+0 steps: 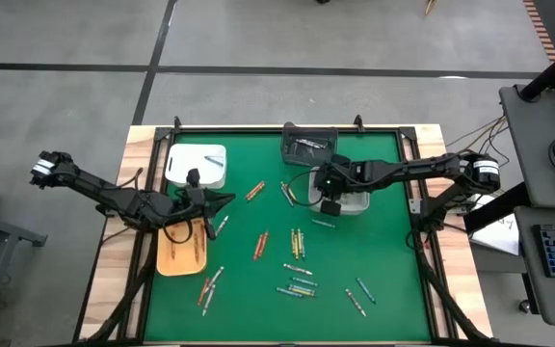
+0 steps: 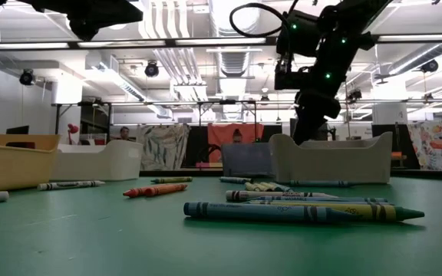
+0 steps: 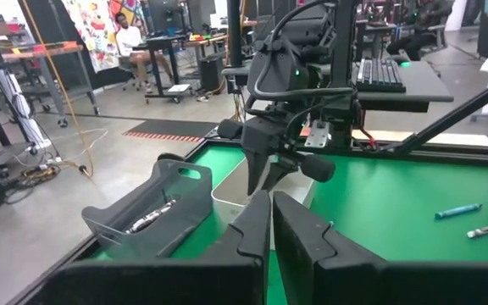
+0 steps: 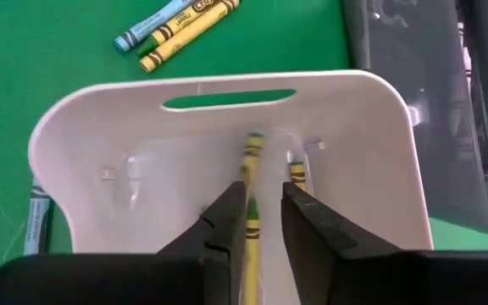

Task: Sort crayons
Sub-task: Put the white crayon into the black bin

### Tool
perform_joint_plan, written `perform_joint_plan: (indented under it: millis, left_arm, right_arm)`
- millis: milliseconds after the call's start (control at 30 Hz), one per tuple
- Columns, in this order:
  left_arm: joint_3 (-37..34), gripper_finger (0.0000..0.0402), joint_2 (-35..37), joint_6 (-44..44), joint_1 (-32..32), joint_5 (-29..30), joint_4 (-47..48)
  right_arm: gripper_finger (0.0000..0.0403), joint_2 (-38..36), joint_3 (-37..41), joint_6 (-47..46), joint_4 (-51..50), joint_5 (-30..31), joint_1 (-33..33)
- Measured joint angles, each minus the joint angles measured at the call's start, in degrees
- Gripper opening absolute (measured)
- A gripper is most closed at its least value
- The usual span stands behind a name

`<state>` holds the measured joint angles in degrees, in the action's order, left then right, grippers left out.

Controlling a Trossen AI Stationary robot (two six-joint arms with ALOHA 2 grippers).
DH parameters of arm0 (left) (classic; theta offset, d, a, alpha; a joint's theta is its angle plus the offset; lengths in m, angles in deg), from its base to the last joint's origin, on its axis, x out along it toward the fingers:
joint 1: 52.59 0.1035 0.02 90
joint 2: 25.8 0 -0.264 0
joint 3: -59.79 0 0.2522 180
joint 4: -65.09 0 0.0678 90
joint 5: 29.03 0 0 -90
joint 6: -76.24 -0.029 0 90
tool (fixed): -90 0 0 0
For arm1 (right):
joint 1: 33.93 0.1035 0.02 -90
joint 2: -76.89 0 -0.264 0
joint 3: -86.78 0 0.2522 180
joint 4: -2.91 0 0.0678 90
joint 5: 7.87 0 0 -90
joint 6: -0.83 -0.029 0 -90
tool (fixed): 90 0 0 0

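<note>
Several crayons lie scattered on the green table (image 1: 258, 280), such as an orange one (image 1: 260, 246) and a blue and yellow group (image 2: 305, 211). My right gripper (image 4: 263, 203) points down into a white bin (image 4: 142, 135), open by a narrow gap. A yellow-green crayon (image 4: 249, 182) runs along that gap and a second one (image 4: 296, 174) lies on the bin's floor. My left gripper (image 1: 227, 200) is shut and empty, held above the table between a white tray (image 1: 198, 164) and a tan tray (image 1: 181, 253). My right gripper has the yellow-green crayon (image 4: 248, 212) lying lengthwise in its gap, close against one finger (image 4: 227, 216). White bin floor shows between the crayon and the other finger. I cannot tell whether a finger touches the crayon.
A dark grey bin (image 1: 308, 145) holding a few grey crayons stands at the far edge, just behind the white bin (image 1: 355, 204). Most loose crayons lie in the near middle of the table (image 1: 302, 284). People and desks show in the room beyond.
</note>
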<state>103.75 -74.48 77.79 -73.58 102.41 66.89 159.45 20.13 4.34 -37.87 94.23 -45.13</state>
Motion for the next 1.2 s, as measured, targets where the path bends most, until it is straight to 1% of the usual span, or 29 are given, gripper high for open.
perform_joint_plan:
  millis: [167,400,567,633,767,867,1200]
  left_arm:
    - [0.00,0.0000,-0.04,1.58,0.00,0.02,-0.02]
    - [0.00,0.0000,-1.30,1.71,0.00,0.02,-0.02]
    - [0.00,0.0000,-2.90,1.71,0.00,0.01,-0.02]
    - [0.00,0.0000,-3.64,1.71,0.00,0.02,-0.02]
    - [0.00,0.0000,-5.21,1.71,0.00,0.02,-0.05]
    - [0.00,0.0000,-6.44,1.76,0.00,0.02,-1.18]
    - [0.00,0.0000,-10.55,1.13,0.00,0.02,-5.61]
  right_arm:
    - [0.0079,0.00,-0.71,-1.03,0.42,0.00,0.02]
    - [0.0072,0.00,-3.92,-4.71,1.01,-0.07,0.17]
    - [0.0068,0.00,-5.73,-6.89,3.46,-0.50,0.44]
    - [0.0068,0.00,-5.86,-8.39,5.83,-0.48,1.00]
    - [0.0071,0.00,-4.27,-10.99,14.90,-0.50,2.89]
    - [0.0073,0.11,-3.34,-10.63,20.07,-0.50,4.73]
    - [0.0063,0.11,-3.27,-9.68,20.99,-0.48,9.32]
